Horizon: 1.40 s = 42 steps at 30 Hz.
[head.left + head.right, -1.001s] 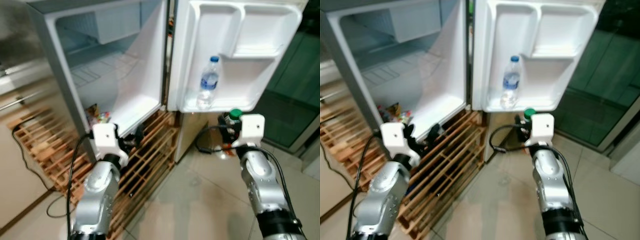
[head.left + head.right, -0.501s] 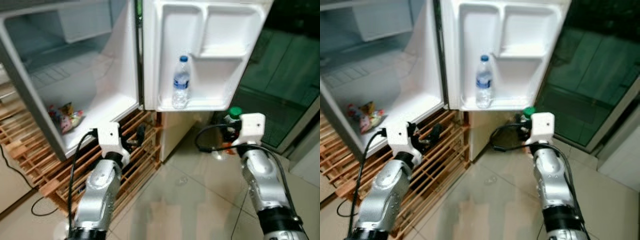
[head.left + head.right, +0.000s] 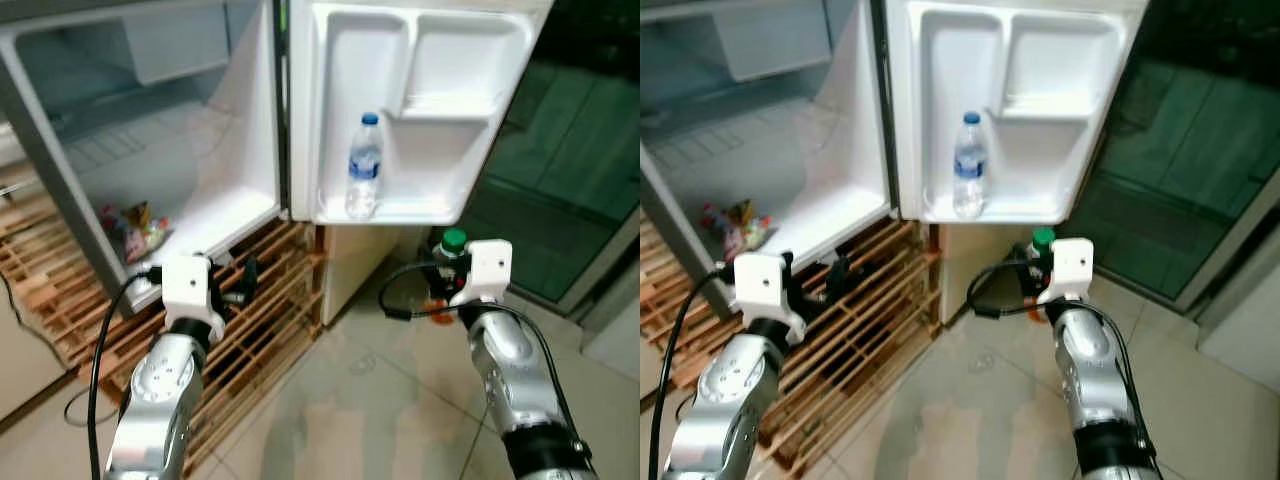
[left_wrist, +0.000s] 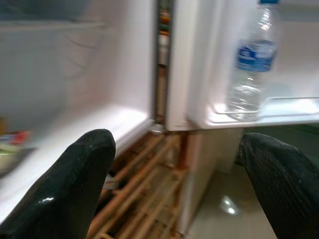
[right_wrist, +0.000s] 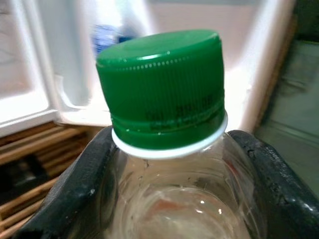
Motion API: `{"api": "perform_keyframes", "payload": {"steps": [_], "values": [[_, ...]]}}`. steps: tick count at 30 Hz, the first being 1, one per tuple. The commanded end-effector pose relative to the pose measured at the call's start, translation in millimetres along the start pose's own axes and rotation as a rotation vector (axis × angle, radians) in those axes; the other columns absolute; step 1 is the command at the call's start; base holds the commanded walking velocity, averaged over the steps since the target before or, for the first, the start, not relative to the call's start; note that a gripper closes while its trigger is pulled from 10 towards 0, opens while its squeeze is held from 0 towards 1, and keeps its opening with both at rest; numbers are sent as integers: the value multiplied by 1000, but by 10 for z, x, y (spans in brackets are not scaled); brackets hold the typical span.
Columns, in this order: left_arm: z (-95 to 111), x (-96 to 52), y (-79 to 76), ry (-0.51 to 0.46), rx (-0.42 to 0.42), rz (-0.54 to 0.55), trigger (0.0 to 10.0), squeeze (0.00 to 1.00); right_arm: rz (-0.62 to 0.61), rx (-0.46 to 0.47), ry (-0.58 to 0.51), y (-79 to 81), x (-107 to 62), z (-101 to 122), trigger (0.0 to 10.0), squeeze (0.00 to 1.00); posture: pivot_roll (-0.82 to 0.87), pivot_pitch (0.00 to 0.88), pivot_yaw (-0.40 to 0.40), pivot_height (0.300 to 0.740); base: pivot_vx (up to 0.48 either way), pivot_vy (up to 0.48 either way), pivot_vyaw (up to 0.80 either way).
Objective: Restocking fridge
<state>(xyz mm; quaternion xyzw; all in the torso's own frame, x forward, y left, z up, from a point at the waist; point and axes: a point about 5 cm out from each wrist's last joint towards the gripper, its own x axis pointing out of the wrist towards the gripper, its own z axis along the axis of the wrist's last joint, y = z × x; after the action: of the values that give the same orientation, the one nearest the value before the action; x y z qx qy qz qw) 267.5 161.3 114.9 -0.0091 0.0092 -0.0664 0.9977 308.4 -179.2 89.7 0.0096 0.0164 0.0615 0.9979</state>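
Right end effector (image 5: 164, 199) clamped around green-capped bottle (image 5: 167, 124), below fridge door (image 3: 440, 110).

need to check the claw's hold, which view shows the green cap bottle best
The right wrist view: the green-capped bottle sits close up between the right claw's two black fingers, cap and clear neck sharp. In both eye views it is small, mostly hidden behind the wrist block, green cap peeking out.

The body of the clear plastic bottle with the green screw cap (image 5: 162, 89) is cut off by the picture's edge in the right wrist view, and in the eye views it is hidden behind the white wrist housing (image 3: 488, 268). The colourful snack packets (image 3: 135, 228) at 9 o'clock are too small to be read. The blue-labelled water bottle (image 4: 251, 62) is blurred, its cap cropped.
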Motion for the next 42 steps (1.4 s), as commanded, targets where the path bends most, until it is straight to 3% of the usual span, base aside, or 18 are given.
{"api": "perform_keyframes", "payload": {"steps": [1,11,16,19,20,21,24,36,42], "values": [[24,23,-68,1,-7,-32,10000,0,-23,-3,-36,-57,4,82,10000,0,-128,0,-16,740,439,0,0],[91,84,-150,-13,-11,-61,10000,0,-34,-31,-84,-78,46,198,10000,0,-132,0,-8,740,440,0,0],[143,89,-176,-46,-24,-72,10000,0,-6,-86,-196,-32,102,495,10000,0,-137,0,-1,740,451,0,0],[158,89,-176,-54,-29,-73,10000,0,2,-97,-221,-14,111,562,10000,0,-136,0,-1,740,458,0,0],[171,90,-171,-60,-30,-71,10000,0,20,-109,-258,19,117,652,10000,0,-136,0,1,740,0,0,0],[184,90,-166,-64,-30,-72,10000,0,114,-124,-333,145,96,823,10000,0,-137,0,3,740,0,0,0],[187,90,-167,-62,-30,-78,10000,0,159,-158,-376,239,72,910,10000,0,-136,0,13,740,0,0,0],[289,115,-129,-109,5,-118,10000,0,215,-444,-337,269,198,666,10000,0,-107,0,49,740,0,0,0],[389,1,-44,-140,24,-121,10000,0,283,-580,-421,396,233,681,10000,0,-59,0,69,740,0,0,0]]}}
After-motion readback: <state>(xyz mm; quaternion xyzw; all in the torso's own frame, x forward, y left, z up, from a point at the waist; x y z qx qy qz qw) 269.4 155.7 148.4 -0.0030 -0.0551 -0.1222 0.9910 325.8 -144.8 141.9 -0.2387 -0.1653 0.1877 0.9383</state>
